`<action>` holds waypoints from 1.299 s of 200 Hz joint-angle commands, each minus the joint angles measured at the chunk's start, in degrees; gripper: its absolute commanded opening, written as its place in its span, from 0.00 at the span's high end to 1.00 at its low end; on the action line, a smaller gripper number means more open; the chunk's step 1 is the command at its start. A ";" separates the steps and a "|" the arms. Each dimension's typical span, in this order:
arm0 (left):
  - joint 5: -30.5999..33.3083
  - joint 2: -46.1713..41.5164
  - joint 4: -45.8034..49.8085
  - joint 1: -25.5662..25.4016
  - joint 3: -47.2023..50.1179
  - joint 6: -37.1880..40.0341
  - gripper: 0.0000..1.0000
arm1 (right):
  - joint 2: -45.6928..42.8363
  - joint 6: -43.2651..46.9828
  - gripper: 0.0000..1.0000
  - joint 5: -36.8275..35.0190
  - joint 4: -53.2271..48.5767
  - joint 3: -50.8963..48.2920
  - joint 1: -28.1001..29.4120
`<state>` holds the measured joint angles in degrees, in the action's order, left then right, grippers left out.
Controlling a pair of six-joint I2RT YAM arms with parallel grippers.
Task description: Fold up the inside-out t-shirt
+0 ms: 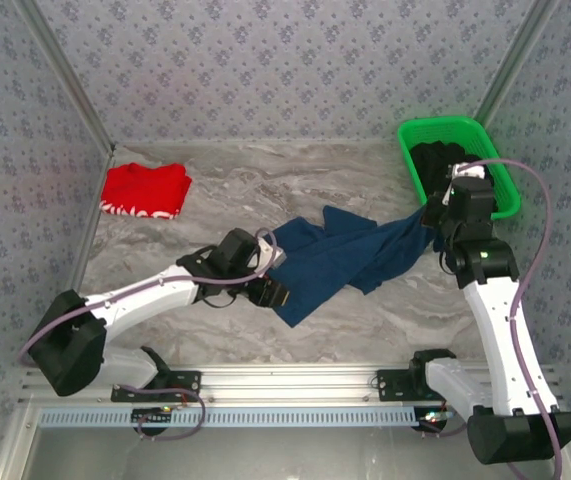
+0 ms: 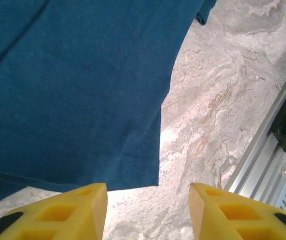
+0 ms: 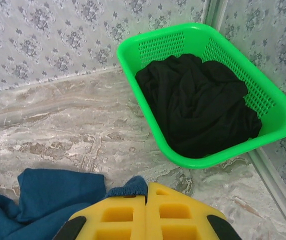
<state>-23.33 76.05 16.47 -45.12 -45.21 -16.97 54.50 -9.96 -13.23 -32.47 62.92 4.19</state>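
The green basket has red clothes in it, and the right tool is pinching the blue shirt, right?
Not quite. The clothes in the green basket are black, not red, as the right wrist view shows. The right tool is indeed pinching the blue shirt.

Nothing clearly readable. On the aluminium rail [image 2: 265, 150], to the right of the left gripper [image 2: 148, 192], a small dark print near the far end, too blurred to read. On the red garment [image 1: 145, 188], well apart from that gripper and behind its wrist, some white marks along one edge, maybe letters, too small to make out. No brand, number or sign legible elsewhere.
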 commanded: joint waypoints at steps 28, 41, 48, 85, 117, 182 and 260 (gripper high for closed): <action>-1.39 2.31 0.25 4.78 -1.12 -4.04 0.52 | -0.18 -1.73 1.00 3.01 1.61 -0.78 -0.40; -1.68 2.57 -0.41 3.34 0.34 -5.60 0.51 | -0.18 -1.82 1.00 3.47 1.78 -0.83 -0.32; -1.39 2.52 -0.93 2.11 1.31 -6.24 0.51 | -0.04 -1.91 1.00 3.70 1.86 -0.86 -0.32; 1.08 4.51 -5.08 -0.85 4.50 -12.39 0.54 | 0.34 -2.39 1.00 5.10 2.32 -1.22 -0.24; 2.79 5.79 -5.51 -0.88 4.65 -14.02 0.54 | 0.15 -2.44 1.00 5.41 2.38 -1.35 -0.23; 2.68 9.41 -8.74 -0.89 3.48 -14.93 0.54 | 0.18 -2.57 1.00 5.97 2.67 -1.40 -0.14; 2.15 9.87 -11.65 -0.91 3.64 -16.03 0.73 | -0.09 -2.50 1.00 6.12 2.24 -1.38 -0.14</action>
<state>-21.02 85.73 6.79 -45.98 -40.80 -32.58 54.81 -11.40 -7.66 -31.03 61.73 4.10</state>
